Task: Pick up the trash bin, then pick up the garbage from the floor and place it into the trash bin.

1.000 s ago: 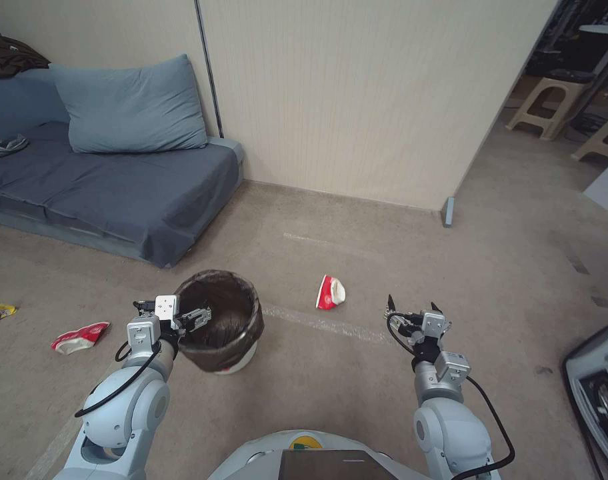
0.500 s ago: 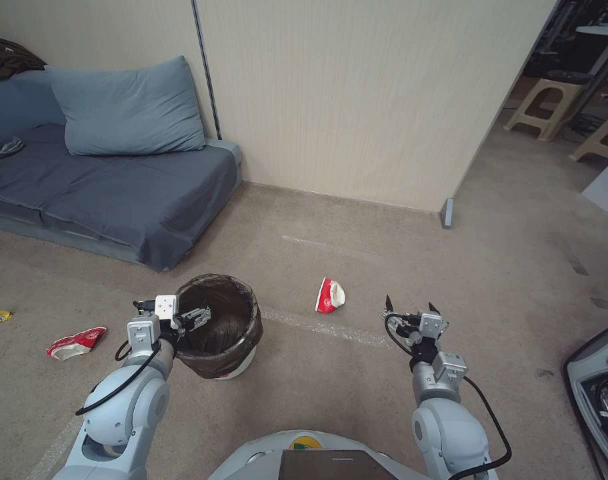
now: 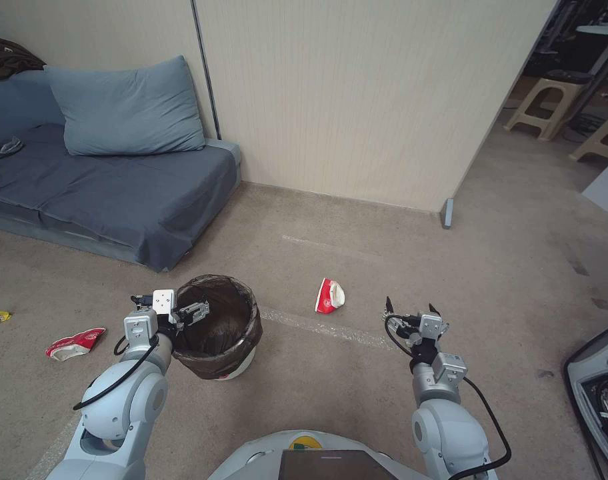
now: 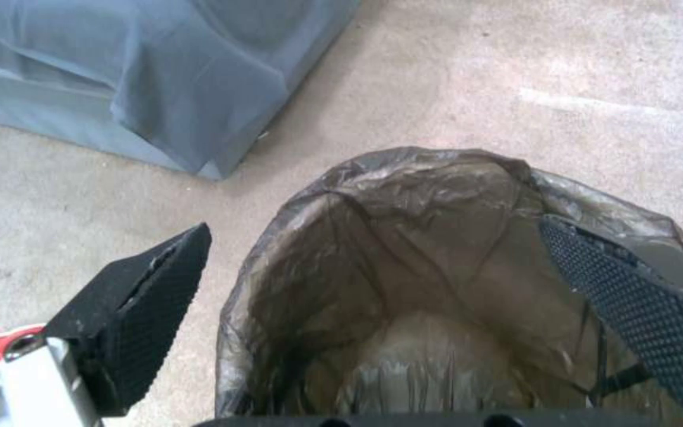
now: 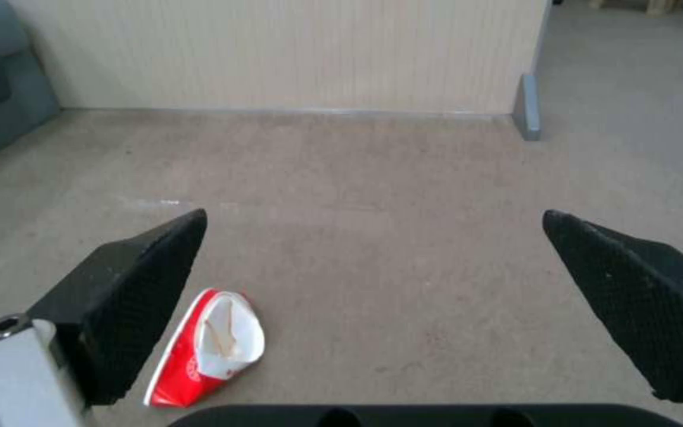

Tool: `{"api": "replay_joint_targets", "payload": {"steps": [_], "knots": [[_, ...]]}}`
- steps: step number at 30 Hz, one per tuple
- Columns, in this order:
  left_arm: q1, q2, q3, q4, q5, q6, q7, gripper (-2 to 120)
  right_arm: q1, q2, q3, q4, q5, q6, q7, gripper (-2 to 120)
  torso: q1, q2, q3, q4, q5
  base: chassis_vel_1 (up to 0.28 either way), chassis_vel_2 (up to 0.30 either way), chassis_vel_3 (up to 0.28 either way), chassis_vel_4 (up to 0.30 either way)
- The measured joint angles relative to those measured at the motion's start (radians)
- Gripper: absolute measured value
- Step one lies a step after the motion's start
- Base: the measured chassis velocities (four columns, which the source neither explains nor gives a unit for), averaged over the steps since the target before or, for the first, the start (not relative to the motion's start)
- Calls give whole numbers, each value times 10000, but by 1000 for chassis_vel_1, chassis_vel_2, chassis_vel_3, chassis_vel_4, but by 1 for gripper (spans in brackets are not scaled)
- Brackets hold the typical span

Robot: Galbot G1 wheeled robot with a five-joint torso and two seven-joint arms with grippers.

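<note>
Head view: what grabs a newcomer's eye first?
The bag-lined trash bin on the floor, with the left gripper open at its rim, one finger inside and one outside. Next, the crushed red-and-white paper cup lying between the bin and the open right gripper.

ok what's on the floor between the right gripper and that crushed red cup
Nothing: in the head view, bare carpet runs from the right gripper to the crushed red-and-white cup; the pale tape line passes just nearer the robot.

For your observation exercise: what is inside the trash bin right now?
Inside the trash bin there is just its crumpled dark bag liner, with no litter visible. The very bottom, nearest the left pincer, is cut off from view.
</note>
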State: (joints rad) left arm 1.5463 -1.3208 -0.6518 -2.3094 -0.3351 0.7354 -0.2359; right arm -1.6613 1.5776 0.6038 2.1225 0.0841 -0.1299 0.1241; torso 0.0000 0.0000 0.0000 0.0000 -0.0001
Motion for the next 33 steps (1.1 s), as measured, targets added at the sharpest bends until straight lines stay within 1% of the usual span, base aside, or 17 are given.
{"api": "replay_joint_targets", "payload": {"steps": [10,17,29,32,33], "knots": [[-87,59,0,86,-27,0,-31,100,4,47,-32,8,-49,-57,1,100,0,0,0,1,0,0,0,0,0],[-349,184,46,407,-191,0,-29,100,-63,101,-32,-61,-147,-27,0,100,0,0,0,0,0,0,0,0,0],[-495,285,60,586,-232,0,-8,100,-147,107,-7,-84,-205,14,3,100,0,0,0,1,0,0,0,0,0],[-591,382,62,735,-391,0,-23,100,-151,120,-19,-99,-250,21,5,100,0,0,0,1,0,0,0,0,0],[-678,457,65,838,-589,0,-92,100,-154,121,-21,-103,-269,23,6,100,0,0,0,1,0,0,0,0,0]]}}
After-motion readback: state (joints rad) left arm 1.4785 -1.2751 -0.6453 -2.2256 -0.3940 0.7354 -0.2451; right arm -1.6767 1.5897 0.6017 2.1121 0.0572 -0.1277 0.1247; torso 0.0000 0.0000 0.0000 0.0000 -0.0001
